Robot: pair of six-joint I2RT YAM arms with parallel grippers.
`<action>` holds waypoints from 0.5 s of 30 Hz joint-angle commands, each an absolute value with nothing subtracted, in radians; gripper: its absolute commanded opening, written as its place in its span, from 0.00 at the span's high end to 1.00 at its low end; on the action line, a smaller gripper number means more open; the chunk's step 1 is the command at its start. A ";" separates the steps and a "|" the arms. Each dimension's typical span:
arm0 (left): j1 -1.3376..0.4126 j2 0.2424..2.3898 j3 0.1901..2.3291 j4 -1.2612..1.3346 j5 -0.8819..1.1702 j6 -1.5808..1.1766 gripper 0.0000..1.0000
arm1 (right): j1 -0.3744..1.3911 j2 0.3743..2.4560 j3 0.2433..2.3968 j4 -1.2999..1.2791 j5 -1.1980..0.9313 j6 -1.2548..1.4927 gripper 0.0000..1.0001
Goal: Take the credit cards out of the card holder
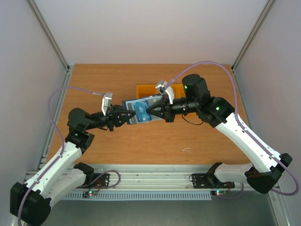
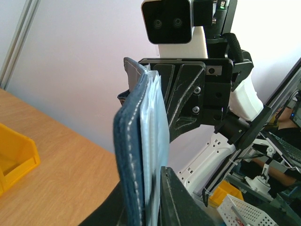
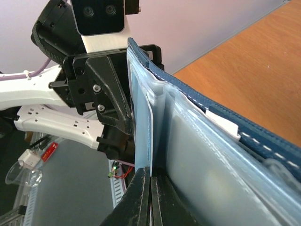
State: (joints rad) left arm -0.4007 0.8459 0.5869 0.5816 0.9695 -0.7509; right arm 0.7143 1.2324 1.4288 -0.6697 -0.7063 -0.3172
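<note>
The card holder [image 1: 136,112] hangs open in the air between both grippers, above the table's middle. My left gripper [image 1: 123,116] is shut on its left end; in the left wrist view [image 2: 143,207] the fingers clamp the navy cover [image 2: 129,155] and the clear sleeves [image 2: 156,136]. My right gripper [image 1: 151,112] is at the holder's right end, shut on the edge of a thin light-blue card [image 3: 143,127] standing out of the sleeves [image 3: 211,169]; its tips [image 3: 150,176] are pressed together. A blue card face [image 1: 141,110] shows from above. The black and red cards are not visible.
An orange plastic bin [image 1: 148,89] stands on the wooden table [image 1: 188,136] just behind the held holder, and shows at the left of the left wrist view [image 2: 14,160]. White walls close in the table at the back and both sides.
</note>
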 commanded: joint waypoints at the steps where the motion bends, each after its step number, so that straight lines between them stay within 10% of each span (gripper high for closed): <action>1: -0.402 0.836 0.593 0.618 0.983 -0.738 0.91 | 0.703 1.216 1.468 -0.716 -0.680 -0.340 0.99; 15: -0.405 0.836 0.592 0.625 0.983 -0.742 1.00 | 0.702 1.238 1.491 -0.755 -0.690 -0.340 0.95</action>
